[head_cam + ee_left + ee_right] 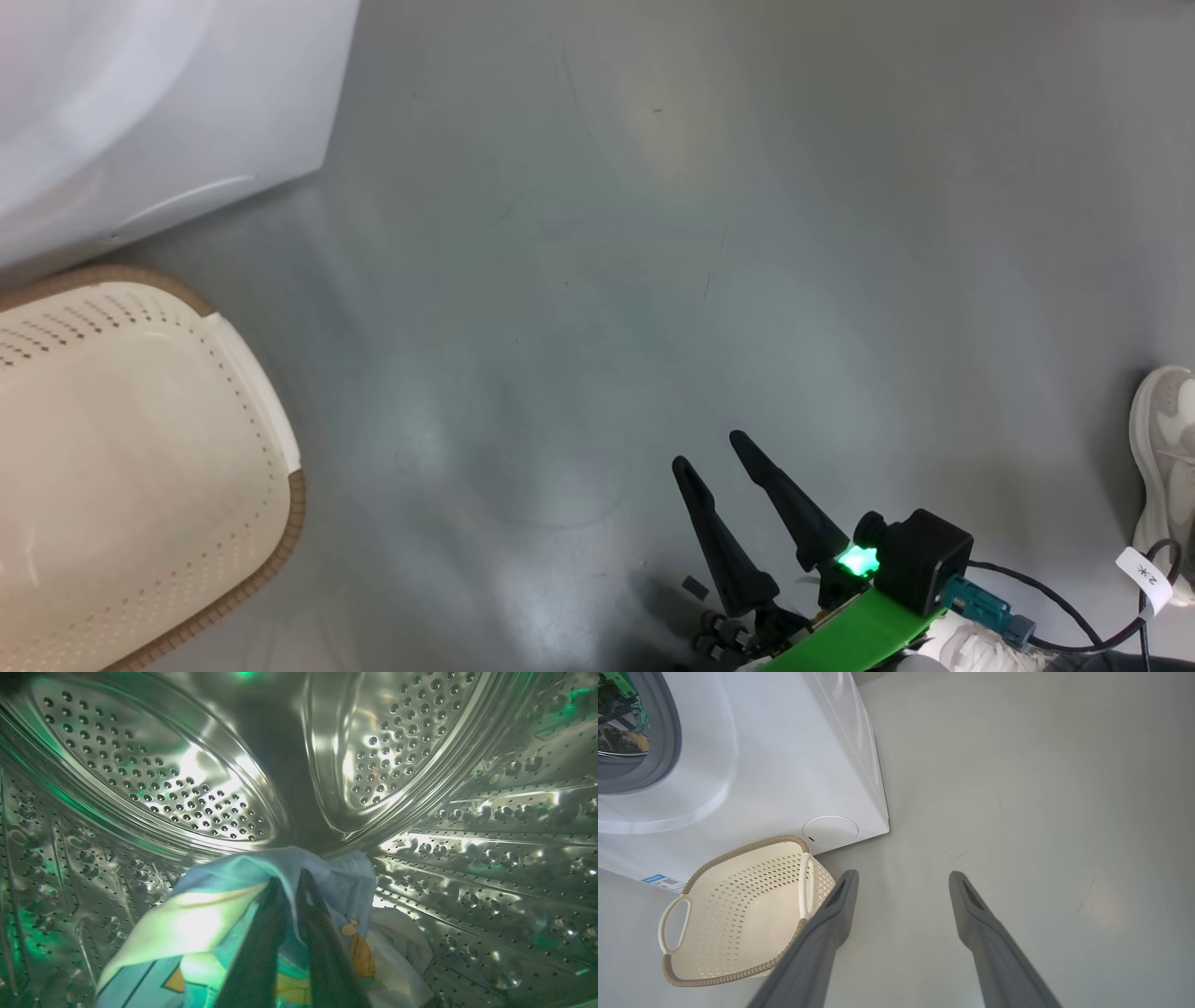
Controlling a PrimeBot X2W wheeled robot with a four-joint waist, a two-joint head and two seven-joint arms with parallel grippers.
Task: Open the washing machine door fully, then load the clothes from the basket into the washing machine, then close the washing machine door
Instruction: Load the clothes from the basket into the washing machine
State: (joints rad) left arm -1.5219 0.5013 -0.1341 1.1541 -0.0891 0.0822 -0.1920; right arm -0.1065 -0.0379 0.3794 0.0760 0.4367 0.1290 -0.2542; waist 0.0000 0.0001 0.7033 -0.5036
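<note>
Left wrist view puts me deep inside the washing machine (490,826), looking along the left gripper (290,882) at the perforated steel drum (187,788). Its two dark fingers (261,952) stand nearly together with a fold of the clothes (210,914) pinched between them, so I read that gripper as clenched on the fabric. The bear-printed blue bundle sits low in the drum, with a pale piece lying just beside it on the drum wall.

From the right wrist camera, the basket (752,847) stands on the floor (1017,788) right against the machine's white front, below the grey gasket (668,742), and I see no fabric in it. The right gripper (903,877) hangs above the floor near the basket, jaws spread wide with nothing between them.

My judgement: the door must already be open, since my arm reaches through the opening, and loading is almost done. What remains is to let go of the fabric, draw the left arm out, and swing the door closed.
</note>
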